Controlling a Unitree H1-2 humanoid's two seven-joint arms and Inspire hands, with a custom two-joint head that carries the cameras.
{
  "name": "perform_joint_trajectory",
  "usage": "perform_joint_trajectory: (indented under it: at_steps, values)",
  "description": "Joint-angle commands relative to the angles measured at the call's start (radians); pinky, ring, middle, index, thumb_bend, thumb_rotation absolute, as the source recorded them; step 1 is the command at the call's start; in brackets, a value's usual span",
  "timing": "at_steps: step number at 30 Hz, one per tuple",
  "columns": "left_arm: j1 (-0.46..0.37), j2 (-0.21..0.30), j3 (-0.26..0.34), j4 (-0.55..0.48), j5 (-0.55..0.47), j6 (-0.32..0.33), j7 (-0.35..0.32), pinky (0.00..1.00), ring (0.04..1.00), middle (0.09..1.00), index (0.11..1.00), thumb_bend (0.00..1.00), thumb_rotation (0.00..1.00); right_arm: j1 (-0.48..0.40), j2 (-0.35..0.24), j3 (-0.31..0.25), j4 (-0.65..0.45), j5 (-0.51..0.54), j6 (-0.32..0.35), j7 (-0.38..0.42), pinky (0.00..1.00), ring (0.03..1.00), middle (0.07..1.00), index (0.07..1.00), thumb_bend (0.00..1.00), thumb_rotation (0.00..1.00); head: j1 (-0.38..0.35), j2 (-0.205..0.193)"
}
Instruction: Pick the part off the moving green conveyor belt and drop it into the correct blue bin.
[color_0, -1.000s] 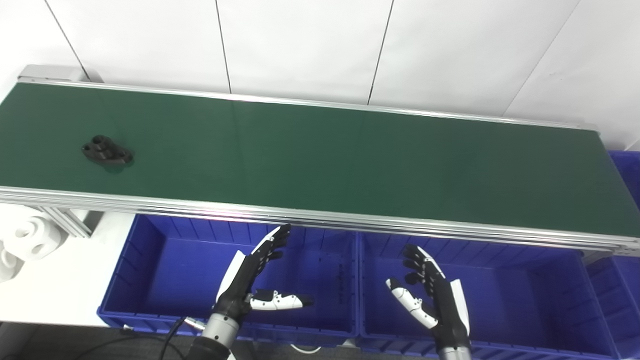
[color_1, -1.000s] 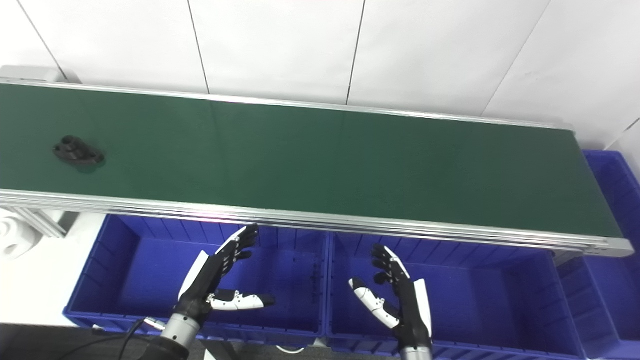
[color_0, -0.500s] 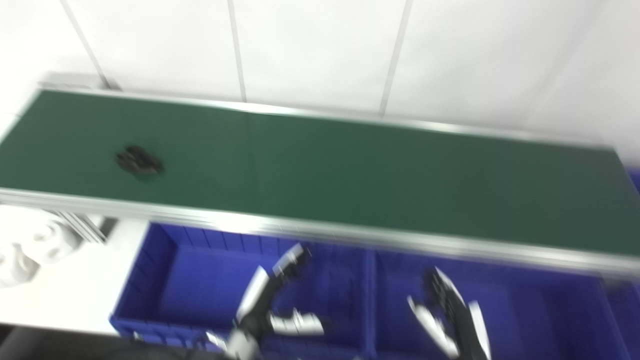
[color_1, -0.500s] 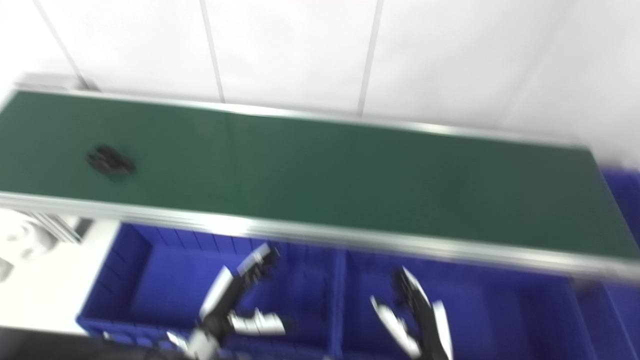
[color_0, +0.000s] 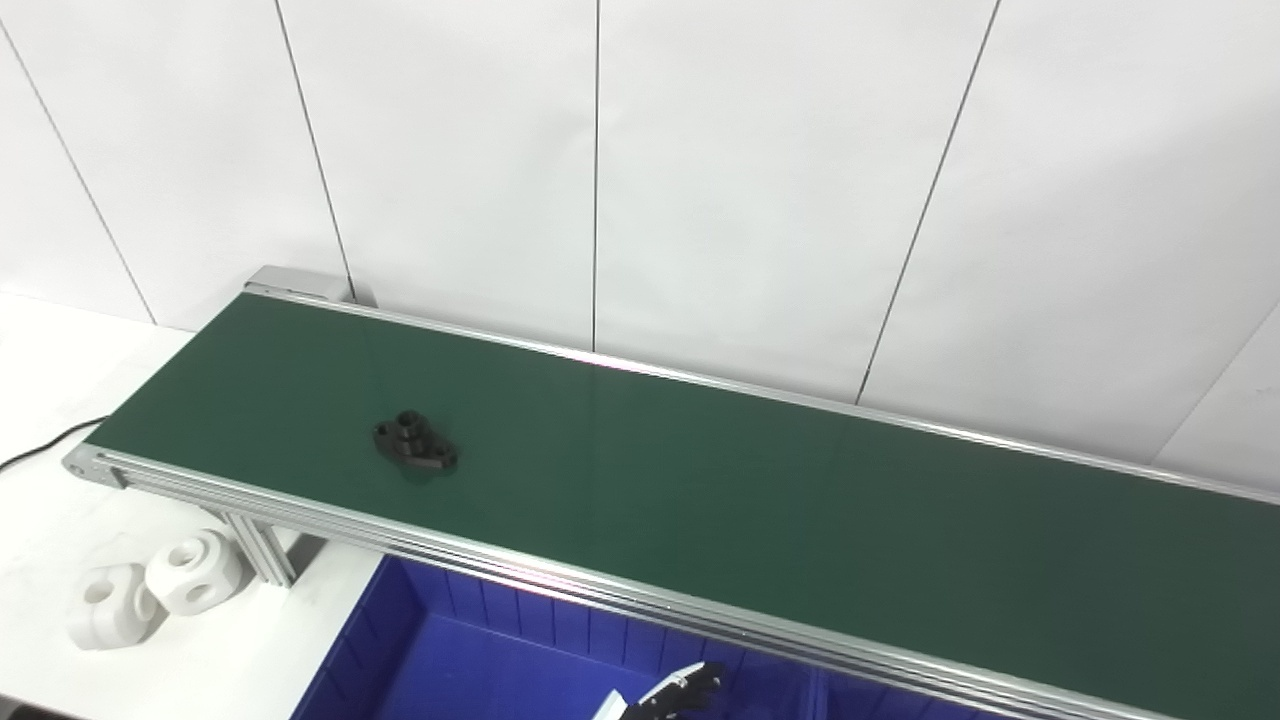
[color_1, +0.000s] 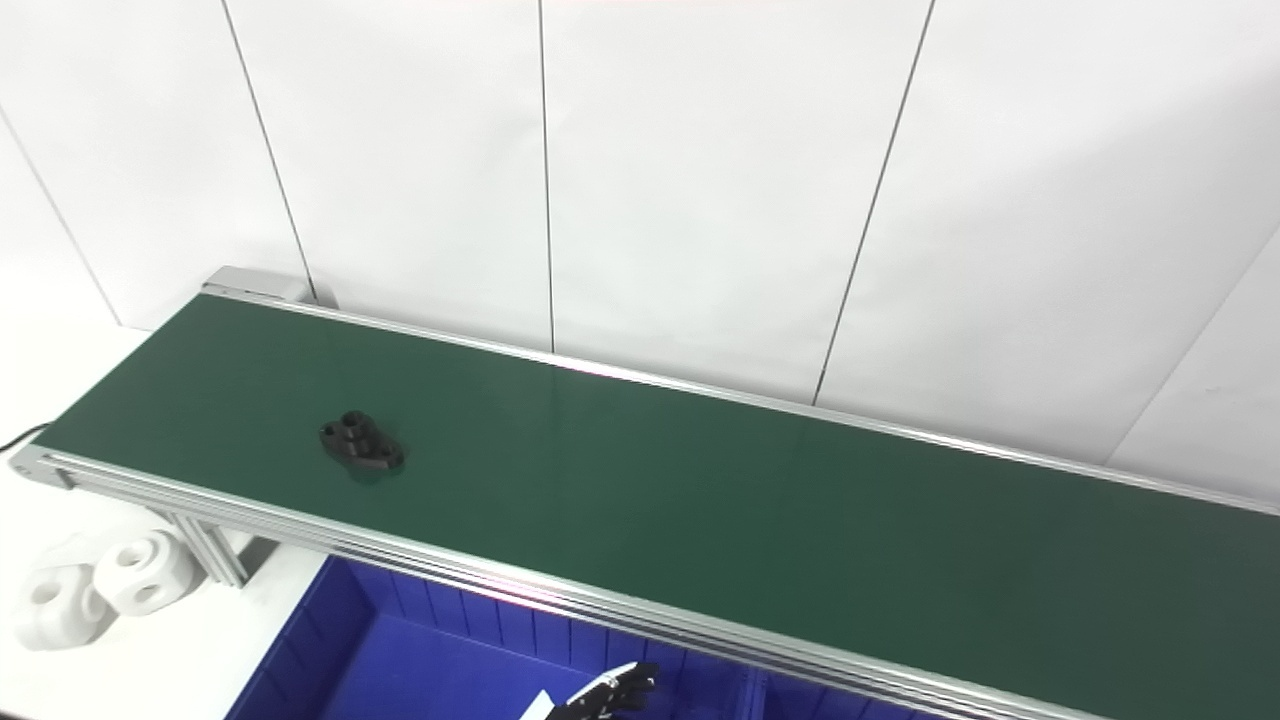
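A small black part (color_0: 415, 443) with round bosses lies on the green conveyor belt (color_0: 800, 520), near its left end and toward the front rail; it also shows in the right eye view (color_1: 361, 446). Only the fingertips of my left hand (color_0: 668, 694) show at the bottom edge, stretched out and empty over a blue bin (color_0: 450, 650), below the belt's front rail and well right of the part. My right hand is out of view.
Two white parts (color_0: 150, 595) lie on the white table at the lower left, beside the belt's aluminium leg (color_0: 255, 545). A black cable (color_0: 40, 450) runs off the left edge. A white panelled wall stands behind the belt.
The camera has tilted up and turned left, so the whole picture has shifted. My right hand and most of my left hand have dropped out of view. The black part stays on the belt.
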Motion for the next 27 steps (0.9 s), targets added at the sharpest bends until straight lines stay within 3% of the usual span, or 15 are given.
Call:
perform_joint_trajectory:
  at_steps: [1, 9, 14, 19, 27]
  values:
    - [-0.025, -0.016, -0.001, -0.014, 0.001, -0.038, 0.017, 0.78, 0.842, 0.875, 0.873, 0.81, 0.21, 0.001, -0.009, -0.004, -0.018, 0.015, -0.048, 0.000, 0.89, 0.862, 0.869, 0.906, 0.32, 0.43, 0.001, 0.001]
    - [-0.021, -0.016, 0.001, -0.021, 0.005, -0.026, 0.019, 0.78, 0.843, 0.871, 0.870, 0.82, 0.22, 0.005, -0.002, -0.006, -0.028, 0.052, -0.048, 0.017, 0.92, 0.877, 0.884, 0.921, 0.29, 0.37, 0.002, -0.002]
    - [-0.019, -0.014, 0.000, -0.024, 0.002, -0.033, 0.015, 0.77, 0.840, 0.871, 0.871, 0.81, 0.22, 0.005, -0.004, -0.001, -0.028, 0.037, -0.048, 0.004, 0.89, 0.866, 0.880, 0.916, 0.28, 0.38, -0.004, 0.004]
    - [-0.015, -0.016, -0.001, -0.028, 0.004, -0.029, 0.017, 0.77, 0.842, 0.874, 0.873, 0.81, 0.22, 0.009, -0.006, -0.003, -0.029, 0.049, -0.048, 0.012, 0.88, 0.869, 0.880, 0.912, 0.31, 0.48, -0.007, 0.008]
    - [-0.014, -0.016, -0.003, -0.031, 0.002, -0.029, 0.013, 0.78, 0.848, 0.879, 0.876, 0.82, 0.22, 0.010, -0.006, -0.003, -0.034, 0.052, -0.048, 0.010, 0.87, 0.857, 0.869, 0.904, 0.30, 0.45, -0.015, 0.015]
